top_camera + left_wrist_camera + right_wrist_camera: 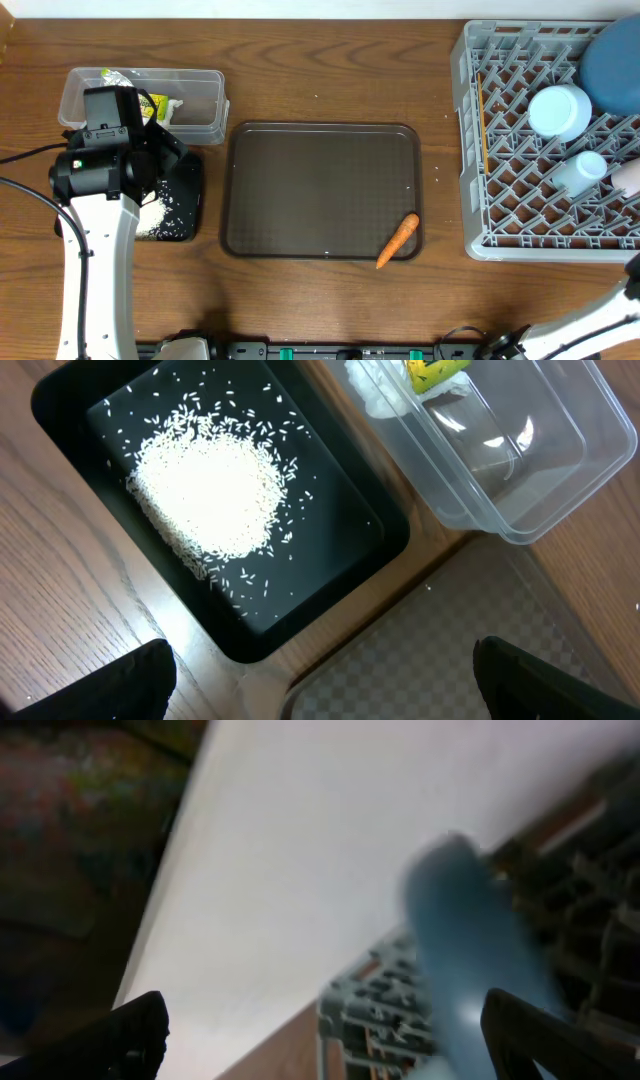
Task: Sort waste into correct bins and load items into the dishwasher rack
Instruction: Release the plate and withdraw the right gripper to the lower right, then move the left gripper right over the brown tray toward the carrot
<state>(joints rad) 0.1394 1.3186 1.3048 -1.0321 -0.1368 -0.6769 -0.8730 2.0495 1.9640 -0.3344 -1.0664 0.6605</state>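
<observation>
My left arm (95,270) reaches away from the near edge, a white forearm link ending in a black wrist (92,172). My left hand (118,112) sits beyond it and points down at a tilt. Its two dark fingers (110,685) show only as tips in the lower corners of the wrist view, spread wide with nothing between them.

Of my right arm (590,322), the overhead view gives just a slanting white link at the lower right. My right hand (330,1055) is tilted well off vertical (the view is blurred), its fingertips equally far apart and gripping nothing.
</observation>
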